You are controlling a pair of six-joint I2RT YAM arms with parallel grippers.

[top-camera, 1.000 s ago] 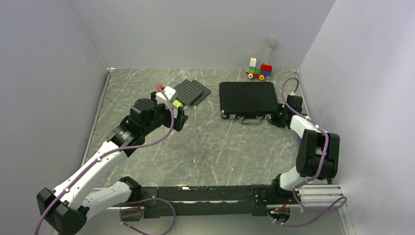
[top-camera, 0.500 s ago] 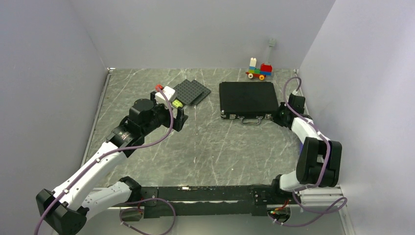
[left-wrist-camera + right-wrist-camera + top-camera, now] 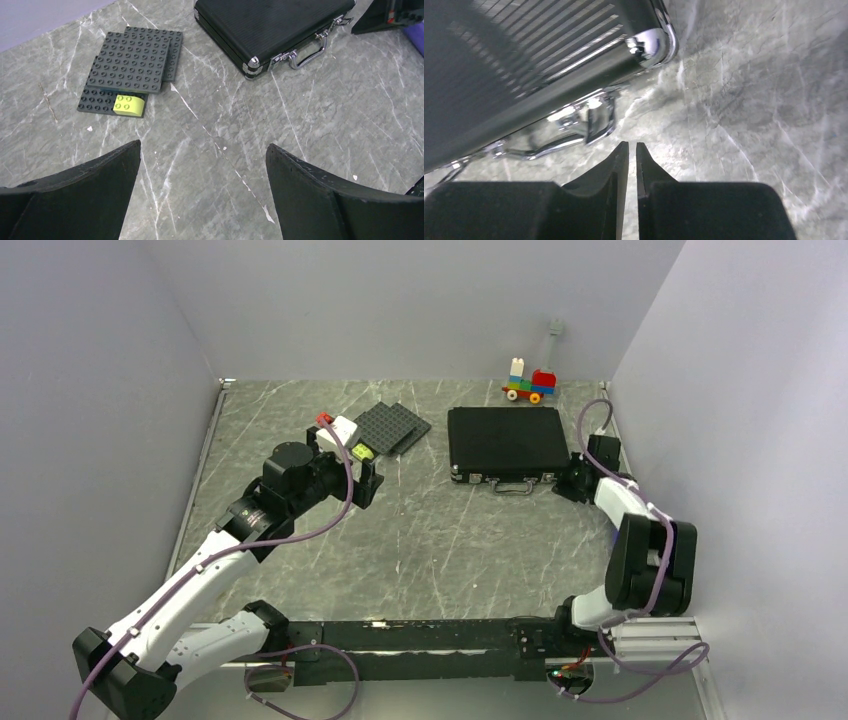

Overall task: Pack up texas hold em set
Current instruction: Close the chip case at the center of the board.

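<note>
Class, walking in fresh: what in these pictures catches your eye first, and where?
The closed black briefcase lies right of centre, with the right gripper, jaws nearly together, at its near right corner. A colourful toy train stands by the far wall; the left gripper hangs wide open near dark studded plates.

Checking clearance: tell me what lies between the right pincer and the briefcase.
Nothing but bare table separates right pincer from briefcase, per the right wrist view.

Briefcase (image 3: 505, 440) black, ribbed, silver trim; table (image 3: 440, 540) grey marble, white veins; plates (image 3: 131, 62) dark grey; brick (image 3: 129, 104) lime.
</note>
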